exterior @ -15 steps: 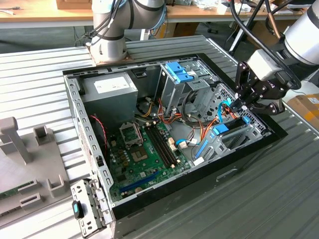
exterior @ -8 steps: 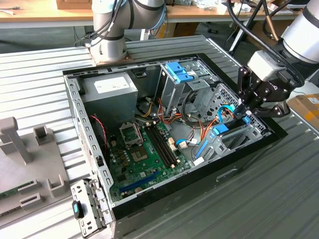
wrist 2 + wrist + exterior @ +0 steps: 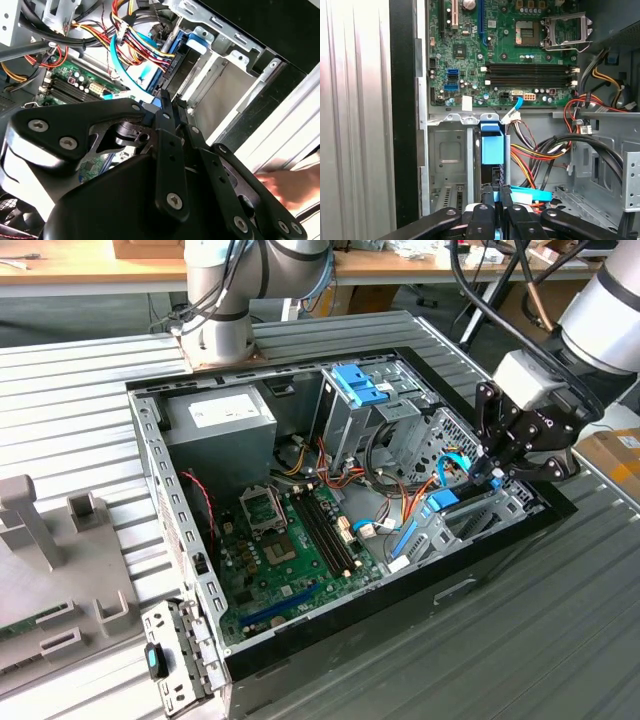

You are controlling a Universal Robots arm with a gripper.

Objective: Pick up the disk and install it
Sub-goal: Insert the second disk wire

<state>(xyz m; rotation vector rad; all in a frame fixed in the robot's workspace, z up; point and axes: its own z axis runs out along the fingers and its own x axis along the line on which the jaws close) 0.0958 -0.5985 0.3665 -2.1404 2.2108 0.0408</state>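
Exterior view, arm pose: the white arm reaches in from the exterior view's right, wrist bent downward, and the black pincer [image 3: 497, 472] sits low at the open computer case's [image 3: 160, 490] drive-bay corner.
Exterior view, disk: blue rails of the disk [image 3: 443, 498] show just below the fingertips, standing on edge in the drive bay [image 3: 480, 515]; the metal body is mostly hidden.
Exterior view, surroundings: the grey power supply [image 3: 222, 420] and the tall cage with its blue latch [image 3: 358, 388] lie well apart from the pincer, and the case rests on a ribbed metal worktop [image 3: 80, 410].
Second wrist view, pincer: the linkage looms large, with fingers drawn close together around a thin blue edge of the disk [image 3: 156, 102]; a wire bundle [image 3: 140, 42] hangs just beside it.
Second wrist view, bystander: a blurred hand [image 3: 290, 185] shows at the case's outer edge.
First wrist view, grip: the fingertips of the pincer [image 3: 496, 196] pinch the narrow edge of the disk [image 3: 491, 147], which stands upright in the bay slot below the motherboard [image 3: 505, 50].
Risk, judged: a narrow edge grip may let the disk tilt and jam against the bay wall.
Risk, judged: loose wires [image 3: 540, 150] close by could snag the rails.
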